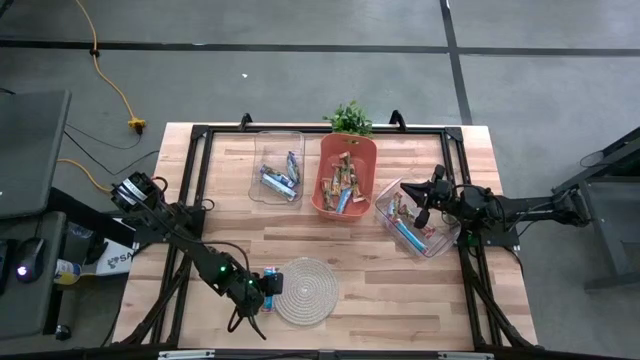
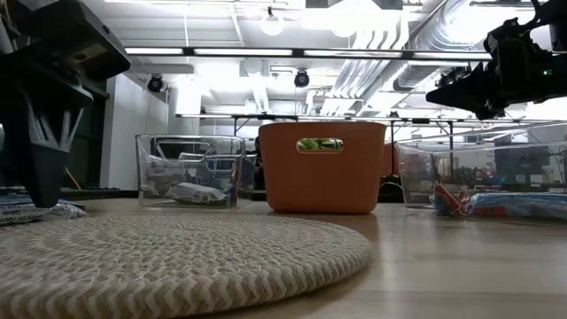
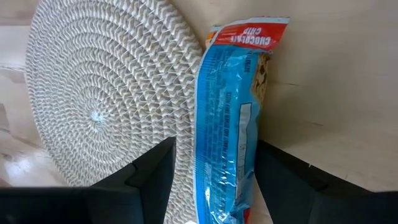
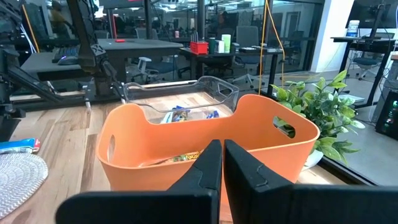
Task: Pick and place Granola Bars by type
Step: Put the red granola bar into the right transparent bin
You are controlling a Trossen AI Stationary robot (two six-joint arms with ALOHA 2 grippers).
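A light blue granola bar [image 3: 229,124] lies flat on the table at the near-left rim of the round woven mat [image 3: 99,93]. My left gripper [image 3: 217,186] is open and low over it, with one finger on each side of the bar's middle; whether they touch it I cannot tell. The high view shows this bar [image 1: 270,272] beside the mat [image 1: 306,290]. My right gripper [image 4: 222,163] is shut and empty. It hovers over the right clear bin [image 1: 437,245] and points at the orange bin [image 4: 186,140]. Mixed bars [image 1: 340,185] fill the orange bin.
A clear bin [image 1: 258,170] at the far left holds blue bars. The right clear bin holds brownish bars and a blue one. A small plant [image 1: 350,118] stands behind the orange bin [image 1: 327,205]. A black frame runs along the table's edges. Bare wood lies near-right of the mat.
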